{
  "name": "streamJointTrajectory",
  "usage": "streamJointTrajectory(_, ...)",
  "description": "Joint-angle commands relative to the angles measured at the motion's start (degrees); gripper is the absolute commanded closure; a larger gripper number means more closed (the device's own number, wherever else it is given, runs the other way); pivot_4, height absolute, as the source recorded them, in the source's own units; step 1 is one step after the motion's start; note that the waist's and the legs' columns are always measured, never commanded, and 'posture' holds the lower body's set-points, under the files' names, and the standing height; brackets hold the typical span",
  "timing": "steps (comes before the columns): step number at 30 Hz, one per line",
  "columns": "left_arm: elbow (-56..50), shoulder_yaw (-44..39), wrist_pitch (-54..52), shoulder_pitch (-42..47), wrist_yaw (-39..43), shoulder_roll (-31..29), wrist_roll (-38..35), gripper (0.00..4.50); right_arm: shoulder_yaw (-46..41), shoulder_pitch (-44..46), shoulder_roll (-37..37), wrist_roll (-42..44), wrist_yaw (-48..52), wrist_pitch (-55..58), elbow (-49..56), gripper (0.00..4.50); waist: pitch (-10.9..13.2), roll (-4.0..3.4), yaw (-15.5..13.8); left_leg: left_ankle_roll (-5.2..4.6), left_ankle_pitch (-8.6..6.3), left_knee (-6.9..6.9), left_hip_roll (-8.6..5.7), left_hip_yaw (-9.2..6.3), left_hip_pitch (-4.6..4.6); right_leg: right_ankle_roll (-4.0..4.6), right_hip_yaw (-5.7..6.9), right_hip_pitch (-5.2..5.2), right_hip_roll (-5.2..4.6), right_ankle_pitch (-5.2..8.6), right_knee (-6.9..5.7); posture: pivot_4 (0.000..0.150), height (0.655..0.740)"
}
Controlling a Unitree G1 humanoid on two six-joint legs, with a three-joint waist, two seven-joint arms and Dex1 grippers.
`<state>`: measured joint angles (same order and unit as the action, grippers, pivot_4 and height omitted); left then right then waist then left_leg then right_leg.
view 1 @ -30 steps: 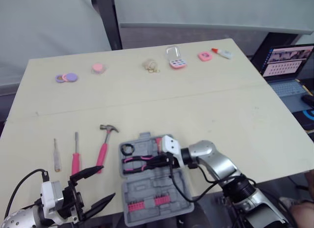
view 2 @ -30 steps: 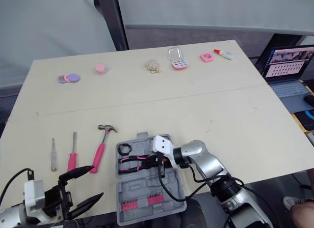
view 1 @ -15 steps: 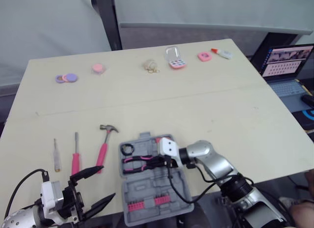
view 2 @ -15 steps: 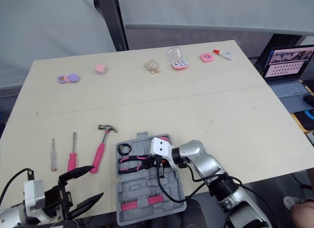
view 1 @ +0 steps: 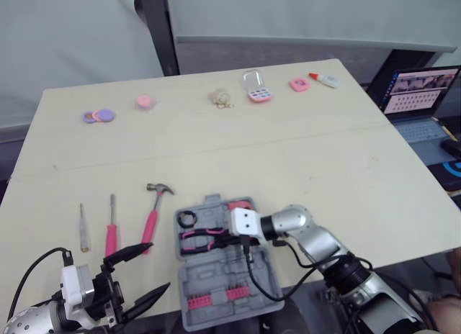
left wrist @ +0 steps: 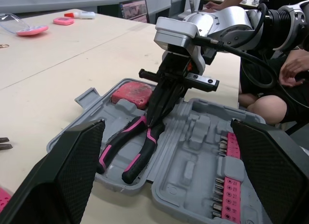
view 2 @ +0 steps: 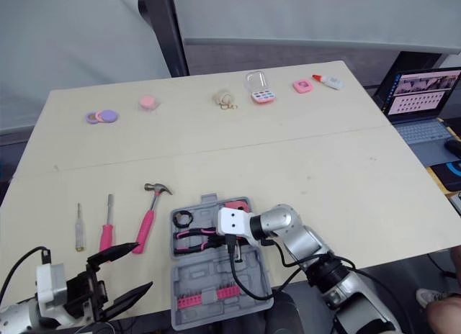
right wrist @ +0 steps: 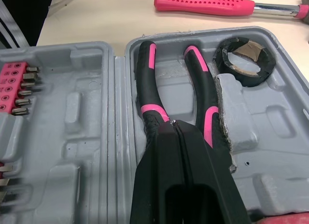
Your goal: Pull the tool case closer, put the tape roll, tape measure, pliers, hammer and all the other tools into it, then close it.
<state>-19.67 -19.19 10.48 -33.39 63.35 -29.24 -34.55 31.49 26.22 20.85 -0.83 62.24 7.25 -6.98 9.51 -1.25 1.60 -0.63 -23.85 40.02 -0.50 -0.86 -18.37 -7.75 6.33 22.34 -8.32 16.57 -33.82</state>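
**While the pliers go into the case, three tools lie outside it**

Although the tool case (view 1: 209, 273) sits open at the near table edge, packing is judged about half done. Read from left to right in the left eye view, a thin screwdriver (view 1: 83, 237), a pink-handled screwdriver (view 1: 111, 235) and the hammer (view 1: 153, 215) lie on the bare table left of the case. Inside the case are the tape roll (view 1: 187, 219) at its upper-left corner, the pliers (view 1: 198, 240) below the roll, and the pink tape measure (view 1: 240, 204) at the upper edge. A row of pink bits (view 1: 212, 296) fills the lower half. Three tools and the closing of the lid are left.

The left gripper (view 1: 157, 266) hangs at the lower left with its fingers spread wide, holding nothing. The right gripper (right wrist: 175, 125) is narrow, its fingers pressed together at the head of the pliers.

The left wrist view adds a side-on look at that grasp, with the pliers' handles resting in the tray, and a seated person (left wrist: 280, 96) at the upper right. The right wrist view adds the moulded recesses around roll and handles.
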Motion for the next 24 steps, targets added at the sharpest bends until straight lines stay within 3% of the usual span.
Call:
streamJointTrajectory(1,-1.45,-0.1,0.87,-0.87,-0.2,0.38,0.07,0.0,3.41,-2.58,2.71,-5.35,-0.29,2.0,-6.3,4.48,-0.06,0.0,0.0,0.0,0.0,0.0,0.0,0.0,0.01,0.0,0.0,0.0,0.0,0.0,0.0,0.15,0.74)
streamJointTrajectory(10,-1.18,0.16,1.05,-0.8,0.0,0.55,0.2,0.0,3.9,-2.96,3.23,-6.13,-0.47,2.01,-7.08,4.48,-0.19,-0.01,-0.03,0.0,-0.01,-0.01,0.0,-0.01,0.1,0.01,-0.01,-0.12,-0.02,0.01,0.04,0.15,0.74)
streamJointTrajectory(15,-0.82,0.11,0.66,0.07,-0.23,0.2,0.36,0.0,0.4,-2.12,1.44,-2.19,-1.15,4.07,-3.68,4.48,-0.21,-0.04,-0.06,0.01,-0.01,-0.01,0.0,-0.03,0.11,0.02,-0.01,-0.14,-0.03,0.01,0.06,0.15,0.74)
streamJointTrajectory(20,-2.5,-0.34,-2.65,0.6,-2.39,-1.77,1.36,0.0,-4.82,-0.55,1.74,3.87,-0.24,10.09,6.18,4.48,-0.13,-0.09,-0.12,0.01,-0.01,0.0,0.0,-0.03,0.0,0.02,-0.01,-0.03,-0.05,0.01,0.04,0.15,0.74)
streamJointTrajectory(24,-6.73,-0.58,-12.71,1.22,-8.69,-6.73,3.91,0.0,-13.22,0.86,5.47,11.05,-0.37,19.45,19.87,4.48,0.22,-0.25,-0.26,-0.01,0.0,0.07,-0.05,-0.12,-0.44,-0.06,0.0,0.25,-0.06,-0.04,-0.05,0.15,0.74)
